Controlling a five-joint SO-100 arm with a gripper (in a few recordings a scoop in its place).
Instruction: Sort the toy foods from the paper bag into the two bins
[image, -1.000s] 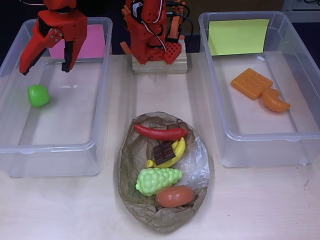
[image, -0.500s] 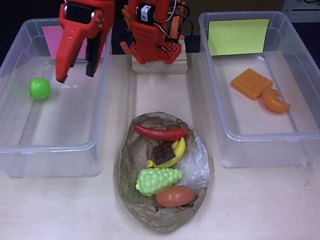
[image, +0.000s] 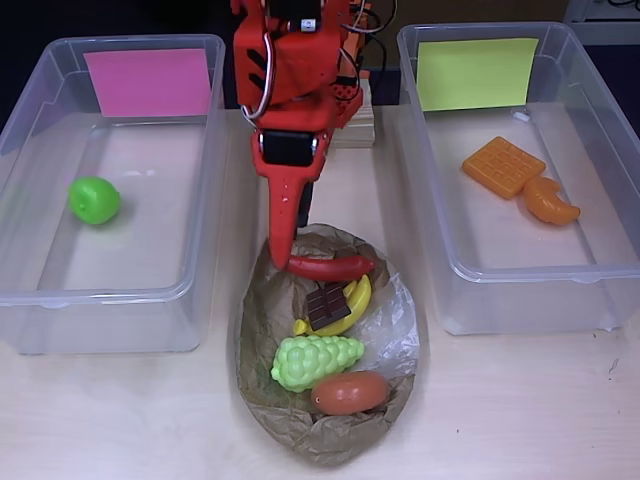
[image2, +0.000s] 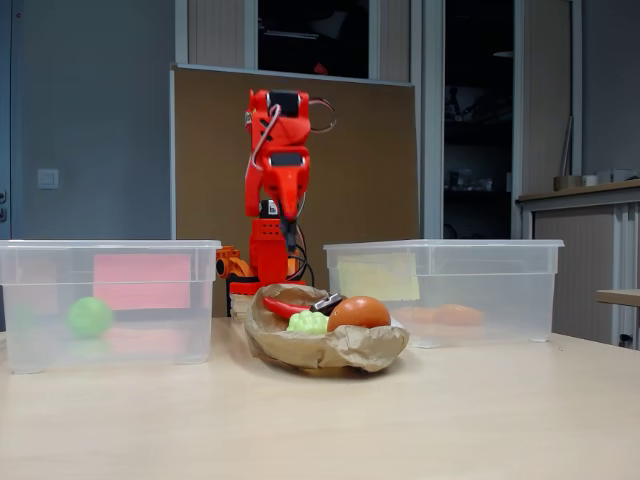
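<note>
We see the worktop (image: 520, 400) carrying two clear bins and a crumpled paper bag (image: 325, 340) between them, near the front edge. The left bin (image: 110, 290), with a pink label (image: 148, 82) at its back wall, holds one green apple (image: 94, 200). The right bin (image: 590, 270), with a yellow-green label (image: 476, 73), holds an orange waffle (image: 503, 166) and, just beside it, an orange croissant (image: 551, 201). A wooden block (image: 352, 130) at the back edge bears the arm's base.

In the bag lie a red chili (image: 330, 266) across the back, then a dark chocolate square (image: 326, 305) resting on yellow bananas (image: 350, 306), pale-green grapes (image: 315, 361), and a brown potato (image: 350, 392) nearest the front edge. The chocolate overlaps the bananas and the grapes touch the potato.

The claw (image: 281, 240) points down over the bag's back rim, its tip just at the chili's left end. We cannot tell how far its fingers are parted, and we see nothing in its grasp. In the fixed view the claw (image2: 283, 232) hangs above the bag (image2: 325, 345), behind the potato (image2: 358, 313).
</note>
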